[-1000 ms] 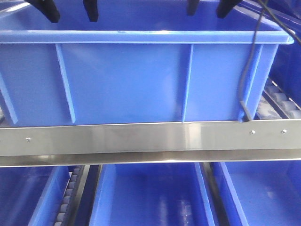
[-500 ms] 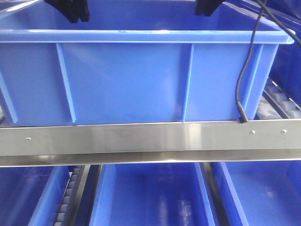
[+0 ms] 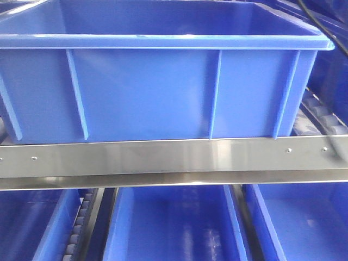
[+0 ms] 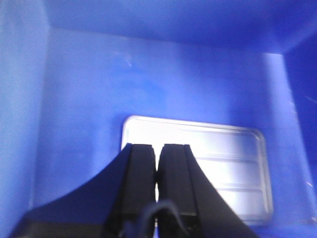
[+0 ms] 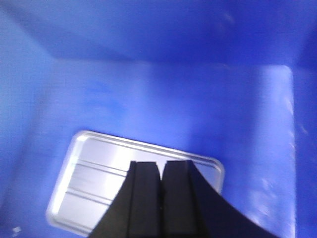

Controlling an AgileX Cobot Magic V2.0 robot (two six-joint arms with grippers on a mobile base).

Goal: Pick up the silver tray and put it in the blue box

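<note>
Left wrist view: silver tray (image 4: 218, 166) flat in blue box (image 4: 84, 99), below tool (image 4: 157, 171).

One blue box (image 3: 141, 92) fills the upper half of the front view, its outer wall showing four vertical ribs. One steel shelf rail (image 3: 163, 163) crosses the middle of the frame. Below it, three more blue crates sit side by side: lower left (image 3: 32, 228), lower centre (image 3: 174, 228) and lower right (image 3: 299, 223). Two roller tracks appear, one at lower left (image 3: 79, 225) and one at the right edge (image 3: 326, 117). Each wrist view shows one silver tray (image 4: 223, 168) with two raised ribs, and one hand: left hand (image 4: 157, 171), right hand (image 5: 161, 186), two fingers apiece.
</note>
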